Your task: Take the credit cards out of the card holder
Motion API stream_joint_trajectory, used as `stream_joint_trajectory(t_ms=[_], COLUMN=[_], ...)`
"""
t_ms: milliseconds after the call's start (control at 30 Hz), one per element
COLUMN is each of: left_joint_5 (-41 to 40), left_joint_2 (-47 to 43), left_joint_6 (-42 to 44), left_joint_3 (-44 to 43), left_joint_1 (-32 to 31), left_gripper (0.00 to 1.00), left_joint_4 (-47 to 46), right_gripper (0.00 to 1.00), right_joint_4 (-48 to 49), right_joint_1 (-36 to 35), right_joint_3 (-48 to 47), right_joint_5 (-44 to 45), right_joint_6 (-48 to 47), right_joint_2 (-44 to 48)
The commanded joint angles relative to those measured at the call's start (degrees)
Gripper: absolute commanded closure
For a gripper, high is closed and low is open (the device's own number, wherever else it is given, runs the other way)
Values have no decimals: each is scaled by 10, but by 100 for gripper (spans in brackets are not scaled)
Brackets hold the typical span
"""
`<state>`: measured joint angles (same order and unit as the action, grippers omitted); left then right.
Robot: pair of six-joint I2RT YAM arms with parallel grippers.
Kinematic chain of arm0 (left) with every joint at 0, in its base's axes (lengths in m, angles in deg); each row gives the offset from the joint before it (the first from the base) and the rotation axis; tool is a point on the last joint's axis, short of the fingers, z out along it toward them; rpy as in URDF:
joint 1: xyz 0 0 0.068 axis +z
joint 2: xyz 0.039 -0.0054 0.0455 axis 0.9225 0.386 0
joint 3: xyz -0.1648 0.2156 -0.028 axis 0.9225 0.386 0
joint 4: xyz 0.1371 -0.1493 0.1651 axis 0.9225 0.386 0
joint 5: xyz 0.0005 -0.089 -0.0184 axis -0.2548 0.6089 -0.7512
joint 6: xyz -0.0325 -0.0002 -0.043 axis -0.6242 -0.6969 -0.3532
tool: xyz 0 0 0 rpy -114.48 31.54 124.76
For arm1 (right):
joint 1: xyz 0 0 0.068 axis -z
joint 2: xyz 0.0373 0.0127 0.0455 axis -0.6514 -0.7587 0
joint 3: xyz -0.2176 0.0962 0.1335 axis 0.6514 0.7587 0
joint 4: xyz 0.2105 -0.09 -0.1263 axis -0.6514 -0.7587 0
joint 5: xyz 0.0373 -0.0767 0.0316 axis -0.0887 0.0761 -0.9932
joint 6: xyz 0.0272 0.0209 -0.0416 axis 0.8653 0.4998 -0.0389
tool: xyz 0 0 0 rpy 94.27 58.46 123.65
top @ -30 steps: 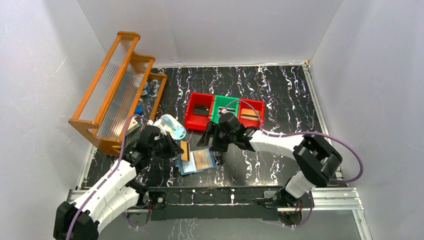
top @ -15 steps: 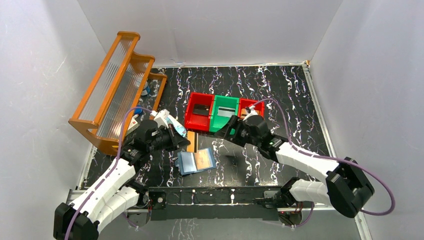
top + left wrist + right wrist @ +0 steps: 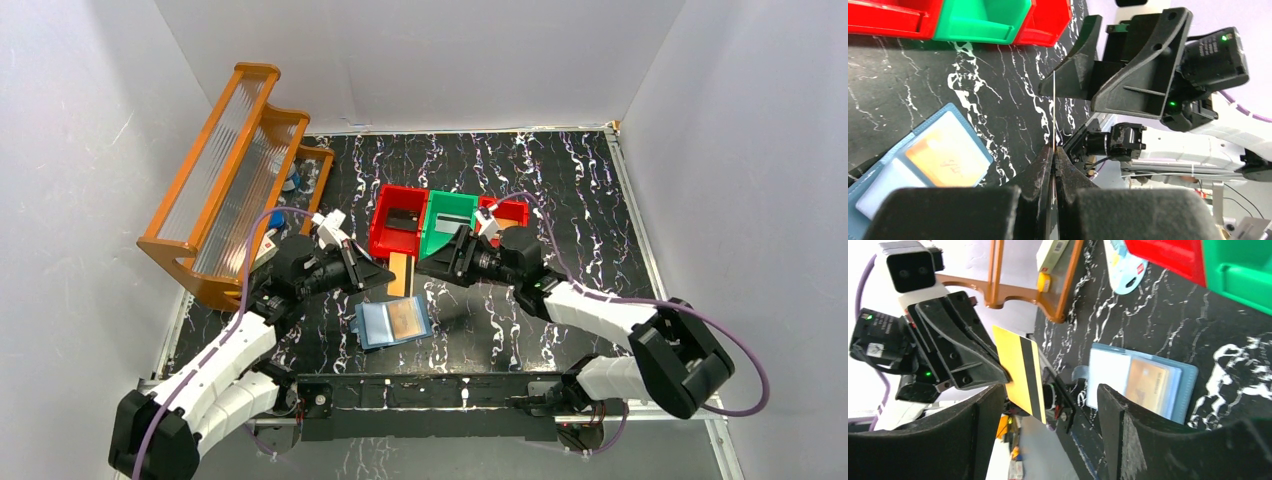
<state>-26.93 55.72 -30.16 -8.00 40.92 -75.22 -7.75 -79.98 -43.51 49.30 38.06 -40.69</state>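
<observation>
1. The credit card [image 3: 1020, 377], tan-orange with a dark stripe, is held up off the desk [image 3: 560, 170]. The left claw [image 3: 1054, 150] is closed tight on one long side and holds it on edge.
2. The right claw [image 3: 432, 265] is spread wide and grips nothing. It faces the card's free side. Whether a finger already touches the card I cannot tell.
3. The card looks thin, stiff, light and slick. It is best taken flat across both faces at the free side, clear of the left fingertips. A loose pinch would likely let it swivel or slip.
4. The card holder [image 3: 393, 322] lies open and flat on the desk, near the front edge below both claws. Two cards are still in its pockets, a tan-orange card [image 3: 945, 157] and a pale card [image 3: 1108, 372]. They probably sit snugly, and the light holder may slide or lift when one is pulled.
5. The red bins [image 3: 382, 225] and the green bin [image 3: 450, 200] stand just beyond the claws. A wooden rack [image 3: 235, 160] is on the left, and an oval case [image 3: 1125, 270] lies near its foot.
6. Nothing lies between the claws except the card. The main hazard is the two sets of fingers knocking together at such close quarters.
</observation>
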Motion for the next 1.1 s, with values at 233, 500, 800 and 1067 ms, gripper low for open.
stream_joint_trajectory(t_ms=[233,500,800,1067], left_joint_5=[61,59,61,72], left_joint_2=[14,14,5,7], left_joint_6=[-89,-113,-131,-137], left_joint_3=[43,45,60,66], left_joint_1=[2,2,2,2], left_gripper=[100,100,100,100], left_joint_4=[-149,-172,-191,-201], right_gripper=[43,57,71,74], right_joint_4=[213,304,341,404], right_joint_1=[2,2,3,3], right_joint_3=[7,16,16,25], right_joint_5=[-117,-178,-191,-188], right_joint_6=[63,97,111,145], right_joint_2=[-68,-105,-126,-155])
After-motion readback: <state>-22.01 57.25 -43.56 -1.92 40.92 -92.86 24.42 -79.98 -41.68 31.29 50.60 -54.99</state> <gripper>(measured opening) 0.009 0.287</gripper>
